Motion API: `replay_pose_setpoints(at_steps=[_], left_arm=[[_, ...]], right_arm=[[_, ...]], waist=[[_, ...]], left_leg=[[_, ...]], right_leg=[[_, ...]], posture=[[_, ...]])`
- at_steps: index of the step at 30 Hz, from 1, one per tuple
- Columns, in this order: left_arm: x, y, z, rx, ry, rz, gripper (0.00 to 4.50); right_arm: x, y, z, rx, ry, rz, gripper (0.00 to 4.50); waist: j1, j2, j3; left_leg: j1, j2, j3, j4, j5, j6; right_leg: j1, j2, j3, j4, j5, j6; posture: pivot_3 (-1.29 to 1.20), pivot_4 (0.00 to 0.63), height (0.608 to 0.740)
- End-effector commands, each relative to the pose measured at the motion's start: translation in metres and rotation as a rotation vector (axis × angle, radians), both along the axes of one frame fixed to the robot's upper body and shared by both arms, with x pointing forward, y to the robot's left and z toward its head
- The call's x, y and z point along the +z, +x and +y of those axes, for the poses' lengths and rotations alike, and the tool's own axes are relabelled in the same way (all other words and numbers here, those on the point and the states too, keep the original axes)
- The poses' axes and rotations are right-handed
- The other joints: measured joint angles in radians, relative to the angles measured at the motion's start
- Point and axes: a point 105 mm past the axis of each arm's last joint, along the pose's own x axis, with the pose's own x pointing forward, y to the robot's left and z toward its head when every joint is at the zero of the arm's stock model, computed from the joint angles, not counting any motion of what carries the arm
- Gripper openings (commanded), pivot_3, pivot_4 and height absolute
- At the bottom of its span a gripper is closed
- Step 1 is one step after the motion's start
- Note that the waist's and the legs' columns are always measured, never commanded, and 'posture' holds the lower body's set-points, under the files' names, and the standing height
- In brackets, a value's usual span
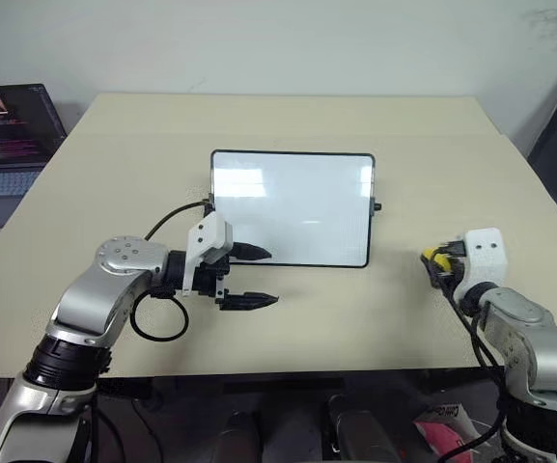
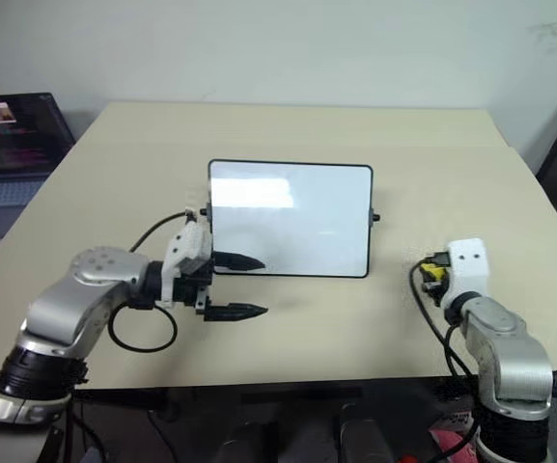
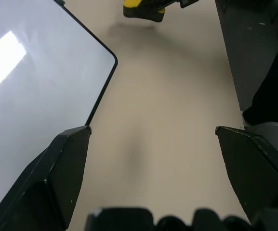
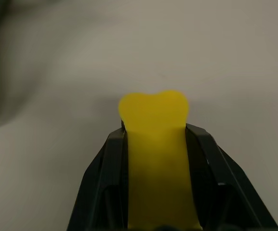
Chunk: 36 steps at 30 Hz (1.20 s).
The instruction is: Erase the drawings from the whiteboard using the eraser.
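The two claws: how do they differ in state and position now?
The left claw is open and empty, while the right claw is shut on the yellow eraser. The left claw reaches over the whiteboard's lower left corner; the right claw is off the board, to its right. Both have black fingers.

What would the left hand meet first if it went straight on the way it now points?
Probably bare table, alongside the whiteboard's near edge; farther on that line is the right hand holding the eraser. Depth is uncertain.
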Motion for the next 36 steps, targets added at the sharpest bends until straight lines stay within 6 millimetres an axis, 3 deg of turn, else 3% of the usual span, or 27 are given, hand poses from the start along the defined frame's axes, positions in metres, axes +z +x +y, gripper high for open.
replay_pose_setpoints(at_steps=[1, 8, 19, 23, 27, 32, 36], left_arm=[[0.009, 0.0, -0.002, -0.02, -0.01, -0.047, 4.5], [0.023, -0.002, -0.009, -0.036, -0.019, -0.066, 4.5], [0.031, -0.008, -0.024, -0.072, -0.032, -0.072, 4.5], [0.03, -0.009, -0.025, -0.078, -0.028, -0.07, 4.5], [0.029, -0.007, -0.025, -0.075, -0.024, -0.069, 4.5], [0.027, -0.007, -0.023, -0.069, -0.023, -0.066, 4.5], [0.025, -0.008, -0.02, -0.061, -0.023, -0.06, 4.5]], right_arm=[[0.012, 0.007, -0.003, -0.021, 0.0, -0.068, 1.28], [0.015, 0.023, -0.006, -0.028, -0.007, -0.089, 1.28], [0.008, 0.031, -0.009, -0.06, 0.062, -0.07, 1.28], [0.006, 0.032, -0.009, -0.064, 0.069, -0.066, 1.28], [0.007, 0.033, -0.011, -0.082, 0.082, -0.074, 2.59], [0.006, 0.032, -0.012, -0.08, 0.08, -0.071, 4.32], [0.011, 0.03, -0.011, -0.068, 0.047, -0.082, 4.46]], waist=[[0.0, 0.001, 0.0], [0.0, 0.001, 0.0], [0.0, 0.001, 0.0], [0.0, 0.001, -0.001], [0.001, 0.004, -0.004], [0.001, 0.005, -0.004], [0.004, 0.005, -0.004]], left_leg=[[0.0, 0.0, 0.0, 0.0, 0.0, 0.0], [0.0, 0.0, 0.0, 0.0, 0.0, 0.0], [0.001, 0.0, 0.0, 0.0, 0.0, 0.0], [0.007, 0.0, 0.002, 0.0, -0.01, 0.009], [0.006, 0.001, 0.004, 0.002, -0.026, 0.011], [-0.009, 0.006, 0.007, 0.015, -0.027, 0.014], [-0.01, 0.006, 0.008, 0.013, -0.034, 0.024]], right_leg=[[0.0, 0.0, 0.0, 0.0, 0.0, 0.0], [0.0, 0.0, 0.0, 0.0, 0.0, 0.0], [0.001, 0.0, 0.0, 0.001, 0.0, 0.0], [0.005, 0.0, 0.001, 0.003, -0.006, -0.005], [0.005, -0.001, 0.0, 0.006, -0.025, -0.006], [0.001, -0.004, -0.006, 0.007, -0.03, 0.0], [0.001, -0.005, -0.006, 0.006, -0.032, -0.002]], posture=[[0.0, 0.15, 0.74], [0.0, 0.15, 0.74], [0.0, 0.15, 0.74], [0.0, 0.15, 0.74], [0.0, 0.15, 0.74], [0.0, 0.15, 0.74], [0.0, 0.15, 0.74]])
